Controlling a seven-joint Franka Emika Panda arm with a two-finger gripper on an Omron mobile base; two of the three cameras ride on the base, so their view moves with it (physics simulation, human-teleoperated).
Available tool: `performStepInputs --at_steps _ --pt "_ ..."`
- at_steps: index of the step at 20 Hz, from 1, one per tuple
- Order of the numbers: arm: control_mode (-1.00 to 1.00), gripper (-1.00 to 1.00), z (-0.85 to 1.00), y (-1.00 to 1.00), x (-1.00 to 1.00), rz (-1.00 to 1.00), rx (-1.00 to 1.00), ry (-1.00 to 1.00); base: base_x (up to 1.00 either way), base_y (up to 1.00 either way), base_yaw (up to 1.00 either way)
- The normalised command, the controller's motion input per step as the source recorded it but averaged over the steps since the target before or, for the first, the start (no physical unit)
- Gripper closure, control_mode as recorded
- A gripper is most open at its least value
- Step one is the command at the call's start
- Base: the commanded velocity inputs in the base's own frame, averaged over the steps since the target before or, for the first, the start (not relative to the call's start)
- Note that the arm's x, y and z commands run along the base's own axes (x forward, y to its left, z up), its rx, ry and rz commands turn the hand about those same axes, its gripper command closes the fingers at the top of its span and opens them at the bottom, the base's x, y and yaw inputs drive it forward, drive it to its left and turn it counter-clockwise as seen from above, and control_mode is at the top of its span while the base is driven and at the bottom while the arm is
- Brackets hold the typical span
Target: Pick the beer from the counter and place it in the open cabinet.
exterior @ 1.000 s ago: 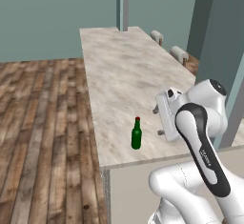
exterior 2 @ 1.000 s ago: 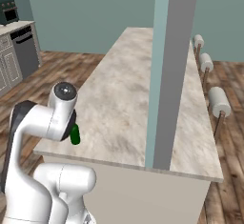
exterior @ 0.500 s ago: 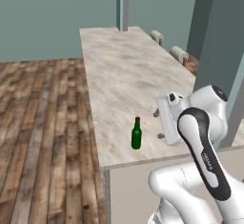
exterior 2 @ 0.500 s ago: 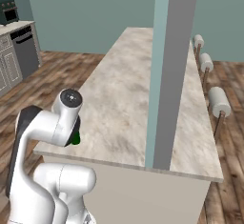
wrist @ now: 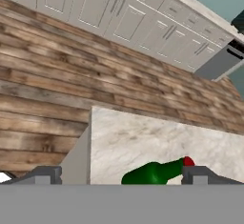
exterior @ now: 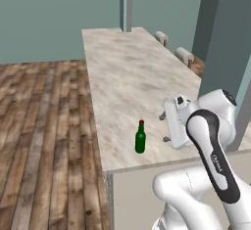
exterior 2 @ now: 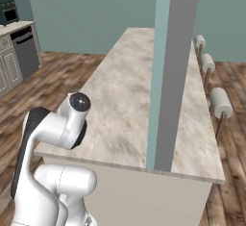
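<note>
The beer, a small dark green bottle with a red cap, stands upright near the front edge of the marbled counter. My gripper hovers just to its right at bottle height, open, its fingers pointing at the bottle with a small gap left. In the hand view the beer appears rolled on its side, low between the two fingertips of the open gripper, its cap close to the right fingertip. My arm hides the bottle in the right base view. The open cabinet is out of view.
A tall grey-green pillar rises from the counter to my right. Stools line the counter's far side. Wooden floor lies left of it, with base cabinets across the room.
The hand has sunk a little and edged away from the bottle. In the right base view the arm has swung over and now covers the bottle. The gripper stays open.
</note>
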Motion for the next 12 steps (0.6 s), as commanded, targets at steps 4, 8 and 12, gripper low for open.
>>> performStepInputs --at_steps 4,8,12 --pt "-1.0 -1.0 -0.07 -0.03 0.09 0.0 0.06 0.0 0.0 0.0 0.0" --pt "-1.0 -1.0 -0.11 -0.04 0.07 0.0 0.06 0.0 0.0 0.0 0.0" --pt "-1.0 -1.0 -0.15 -0.01 0.06 0.0 0.06 0.0 0.0 0.0 0.0"
